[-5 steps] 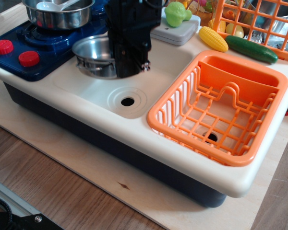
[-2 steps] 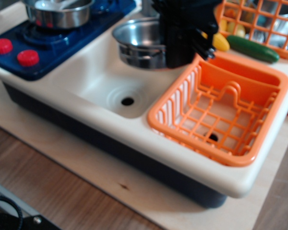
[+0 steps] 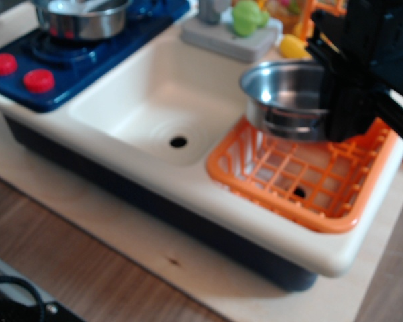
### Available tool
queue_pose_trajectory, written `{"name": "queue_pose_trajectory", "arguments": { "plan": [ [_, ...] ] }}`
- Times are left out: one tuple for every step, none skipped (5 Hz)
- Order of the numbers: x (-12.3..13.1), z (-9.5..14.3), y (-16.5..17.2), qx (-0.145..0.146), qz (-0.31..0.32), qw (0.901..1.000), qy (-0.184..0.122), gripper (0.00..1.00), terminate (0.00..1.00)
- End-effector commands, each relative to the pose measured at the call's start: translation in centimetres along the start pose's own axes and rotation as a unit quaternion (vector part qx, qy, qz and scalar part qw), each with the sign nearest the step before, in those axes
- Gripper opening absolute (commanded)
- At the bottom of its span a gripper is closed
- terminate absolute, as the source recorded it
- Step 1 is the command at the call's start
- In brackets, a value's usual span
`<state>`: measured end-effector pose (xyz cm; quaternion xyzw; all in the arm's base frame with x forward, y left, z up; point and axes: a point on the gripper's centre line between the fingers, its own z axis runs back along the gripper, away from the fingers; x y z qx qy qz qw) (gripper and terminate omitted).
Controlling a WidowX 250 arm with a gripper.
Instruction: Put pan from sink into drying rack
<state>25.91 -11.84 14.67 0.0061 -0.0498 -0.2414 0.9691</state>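
The shiny steel pan (image 3: pixel 282 97) hangs in the air above the back of the orange drying rack (image 3: pixel 282 178), held by its right rim. My black gripper (image 3: pixel 346 107) is shut on that rim and covers the pan's right side and the rack's far corner. The cream-white sink (image 3: pixel 154 100) to the left holds nothing, and its dark drain hole (image 3: pixel 178 141) shows. The frame is motion-blurred.
A deeper steel pot (image 3: pixel 80 17) sits on the blue stove (image 3: pixel 67 60) with red knobs at the back left. A grey block with a green toy (image 3: pixel 245 20) and a yellow corn (image 3: pixel 292 45) lie behind the sink. The wooden table lies in front.
The gripper has carried the pan up out of the sink's back left and rightward, from over the sink to over the drying rack. The sink now holds nothing.
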Motion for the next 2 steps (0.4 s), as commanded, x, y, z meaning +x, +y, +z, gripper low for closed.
{"name": "queue_pose_trajectory", "arguments": {
  "plan": [
    [0.40, -0.17, -1.20, 0.031, 0.035, 0.9975, -0.054, 1.00, 0.00],
    [0.40, -0.17, -1.20, 0.031, 0.035, 0.9975, -0.054, 1.00, 1.00]
  ]
}}
